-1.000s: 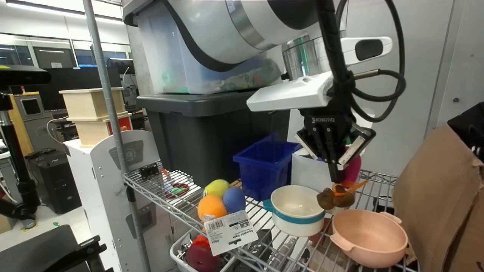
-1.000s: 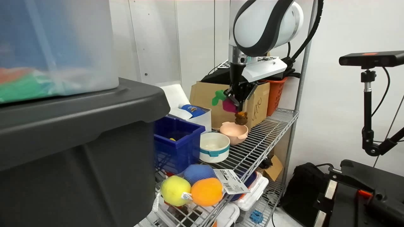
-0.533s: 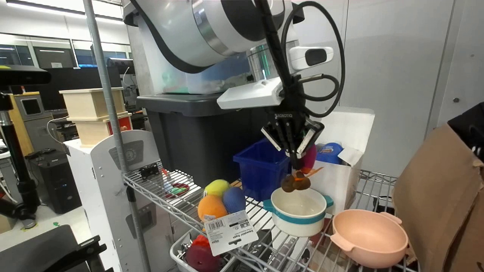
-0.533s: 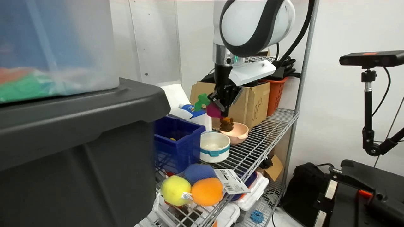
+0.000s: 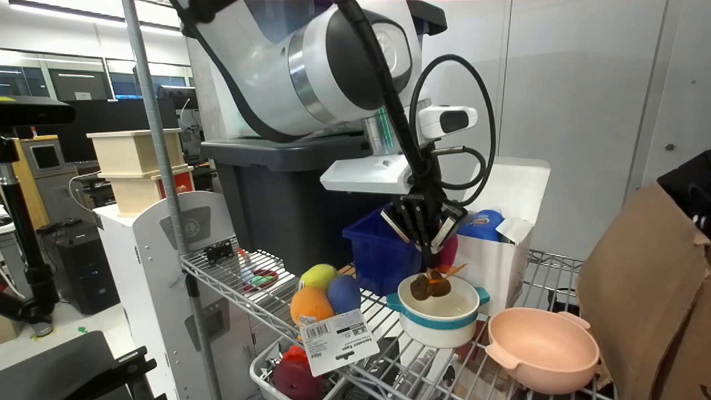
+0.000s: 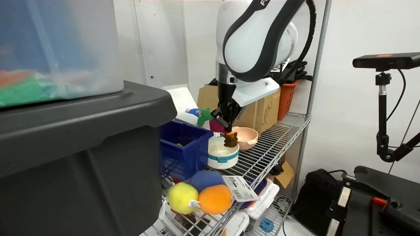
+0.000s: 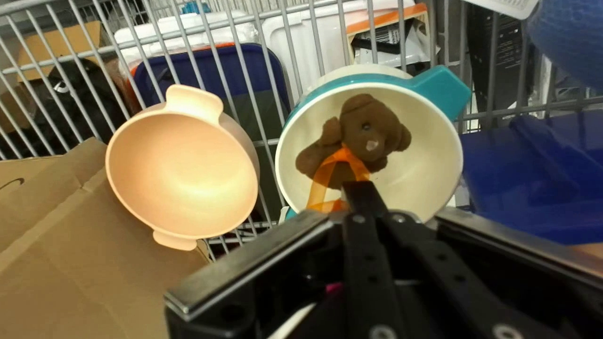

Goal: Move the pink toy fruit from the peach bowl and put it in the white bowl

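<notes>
The pink toy fruit (image 5: 447, 251) with a green leafy top (image 6: 205, 116) is held at my gripper (image 5: 429, 256), partly hidden behind the fingers. A brown bear figure with an orange ribbon (image 5: 430, 286) hangs below the fingertips and moves with it. In the wrist view my gripper (image 7: 360, 195) is shut, fingertips close together at the ribbon, and only a speck of pink (image 7: 333, 287) shows. The bear hangs over the opening of the white bowl (image 5: 441, 337), which also shows in the wrist view (image 7: 426, 155). The peach bowl (image 5: 544, 355) is empty in the wrist view (image 7: 183, 174).
A blue bin (image 6: 185, 157) stands beside the white bowl. A white box (image 5: 494, 261) and a cardboard box (image 5: 644, 289) stand behind and beside the bowls. Netted yellow, blue and orange (image 5: 312, 304) balls lie on the wire shelf. A large black tote (image 5: 300, 216) stands nearby.
My gripper has moved from near the peach bowl to over the white bowl, then lowered. The pink toy fruit and bear moved with it. The bowls have not moved.
</notes>
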You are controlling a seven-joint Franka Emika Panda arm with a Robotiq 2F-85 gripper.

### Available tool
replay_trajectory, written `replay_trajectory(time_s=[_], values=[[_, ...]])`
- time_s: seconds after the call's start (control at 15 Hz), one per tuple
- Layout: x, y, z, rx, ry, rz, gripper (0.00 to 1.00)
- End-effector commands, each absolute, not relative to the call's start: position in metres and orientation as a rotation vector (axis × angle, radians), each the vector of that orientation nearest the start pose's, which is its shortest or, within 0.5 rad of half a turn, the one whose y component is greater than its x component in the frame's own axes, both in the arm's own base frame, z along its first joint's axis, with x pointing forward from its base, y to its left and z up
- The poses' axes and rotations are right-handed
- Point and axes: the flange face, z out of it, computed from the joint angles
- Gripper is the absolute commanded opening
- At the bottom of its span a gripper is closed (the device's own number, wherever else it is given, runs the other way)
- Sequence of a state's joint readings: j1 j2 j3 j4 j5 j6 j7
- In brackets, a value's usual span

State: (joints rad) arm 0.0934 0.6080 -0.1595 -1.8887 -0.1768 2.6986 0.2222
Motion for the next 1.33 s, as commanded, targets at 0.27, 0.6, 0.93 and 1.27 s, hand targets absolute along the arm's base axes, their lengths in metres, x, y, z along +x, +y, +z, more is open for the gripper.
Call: replay_trajectory(time_s=[0.27, 0.6, 0.93, 1.27], values=[[0.678, -0.033, 0.187, -3.295, 0.216, -0.421, 0.38], [0.675, -0.041, 0.202, -3.284, 0.218, -0.44, 0.73], [0.652, -0.062, 0.21, -3.317, 0.26, -0.369, 1.0], [0.6, -0.079, 0.213, -3.339, 0.245, -0.251, 1.0]])
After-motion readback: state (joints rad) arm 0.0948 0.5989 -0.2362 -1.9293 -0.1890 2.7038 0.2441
